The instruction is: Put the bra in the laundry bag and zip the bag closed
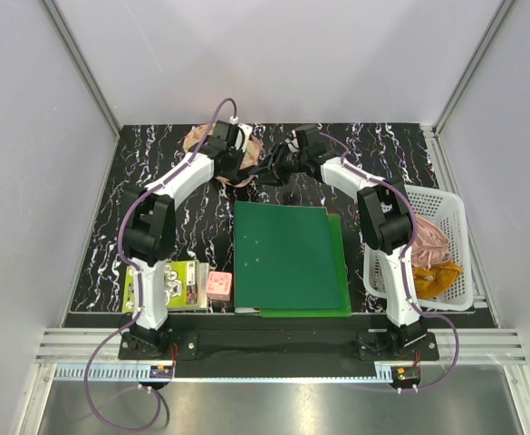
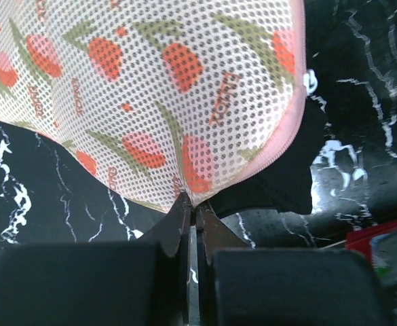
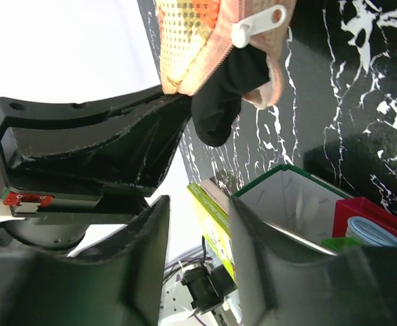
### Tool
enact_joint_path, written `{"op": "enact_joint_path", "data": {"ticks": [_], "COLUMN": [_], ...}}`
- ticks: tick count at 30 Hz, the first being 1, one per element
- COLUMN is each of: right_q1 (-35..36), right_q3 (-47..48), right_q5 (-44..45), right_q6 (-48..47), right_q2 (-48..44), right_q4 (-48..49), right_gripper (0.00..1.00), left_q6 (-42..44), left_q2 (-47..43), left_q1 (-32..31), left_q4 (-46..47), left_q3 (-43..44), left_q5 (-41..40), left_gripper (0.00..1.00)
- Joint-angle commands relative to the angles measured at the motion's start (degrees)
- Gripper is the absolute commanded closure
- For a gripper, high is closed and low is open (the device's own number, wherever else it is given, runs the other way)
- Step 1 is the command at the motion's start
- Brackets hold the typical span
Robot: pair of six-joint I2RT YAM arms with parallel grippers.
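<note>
The laundry bag (image 1: 198,138) lies at the back of the table, peach-pink mesh with red flowers. In the left wrist view the laundry bag (image 2: 150,88) fills the top, and my left gripper (image 2: 193,202) is shut on its lower edge. The black bra (image 2: 279,180) pokes out under the bag's pink rim. In the right wrist view the bra (image 3: 218,98) hangs out of the bag's (image 3: 198,47) open end, below a white zip pull (image 3: 256,24). My right gripper (image 3: 198,227) is open and empty, a little short of the bra. From above, the left gripper (image 1: 228,163) and the right gripper (image 1: 279,165) face each other.
A green box (image 1: 287,258) lies in the middle of the black marble table (image 1: 156,154). A white plastic basket (image 1: 452,217) with pink and mustard cloth stands at the right. A yellow-green book (image 1: 181,283) and a pink block (image 1: 219,285) lie at the front left.
</note>
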Motion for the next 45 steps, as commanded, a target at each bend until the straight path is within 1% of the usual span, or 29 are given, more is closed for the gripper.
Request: {"op": "enact_joint_path", "data": {"ticks": [1,5,13,14,23,24,26,27,31,36,40,41,43,44,45], "right_q1": [0.32,0.32,0.32,0.41,0.32,0.41,0.32,0.32,0.67,1.20,2.25,2.51,2.60,2.52,2.60], "right_q3": [0.75,1.62,1.01,0.92,2.68,3.20,3.64,4.17,5.84,6.28,8.30,10.13,11.03,13.03,14.18], "right_q5": [0.23,1.46,2.08,2.08,2.78,2.78,2.87,2.87,2.52,2.95,3.66,3.75,4.88,5.32,5.50], "right_q6": [1.09,0.83,-0.23,-0.49,-1.63,-1.64,-1.64,-1.64,-1.37,-0.84,-0.14,0.55,1.44,1.61,2.23], "right_q2": [0.59,0.68,1.56,1.56,3.23,3.40,3.93,4.28,5.16,4.28,5.68,6.21,7.97,8.76,10.33], "right_q4": [4.63,4.98,4.72,4.72,4.19,4.19,4.28,4.28,4.19,4.28,4.37,4.19,4.72,4.55,4.28], "right_gripper": [0.59,0.61,0.61,0.61,0.62,0.63,0.69,0.75,0.91,0.95,0.96,0.96,0.97,0.98,0.98], "left_q6": [-3.11,-3.37,-3.81,-3.81,-3.37,-3.20,-3.02,-2.67,-1.79,-2.31,-2.67,-1.89,-1.36,0.22,0.49], "left_q2": [-3.43,-3.96,-5.63,-5.72,-7.30,-7.65,-8.18,-8.70,-9.76,-10.20,-10.90,-11.60,-12.65,-13.79,-14.50], "left_q1": [-0.10,-0.10,-0.10,-0.10,-0.10,-0.10,-0.19,-0.19,-0.37,-0.63,-0.98,-1.07,-1.33,-1.16,-0.98], "left_q4": [0.19,-0.43,-0.51,-0.60,-0.95,-1.04,-0.96,-0.95,-1.04,-0.96,-0.78,-0.69,-0.43,-0.08,1.32], "left_q3": [2.13,1.07,-0.07,0.01,-1.04,-1.21,-1.74,-2.00,-3.58,-4.82,-5.08,-5.08,-6.13,-6.83,-8.41], "left_q5": [4.31,4.93,5.01,6.41,7.91,8.26,9.67,10.02,13.62,15.64,21.95,23.37,23.90,25.39,28.97], "left_gripper": [1.00,1.00,1.00,1.00,1.00,1.00,1.00,1.00,1.00,1.00,1.00,1.00,1.00,1.00,1.00]}}
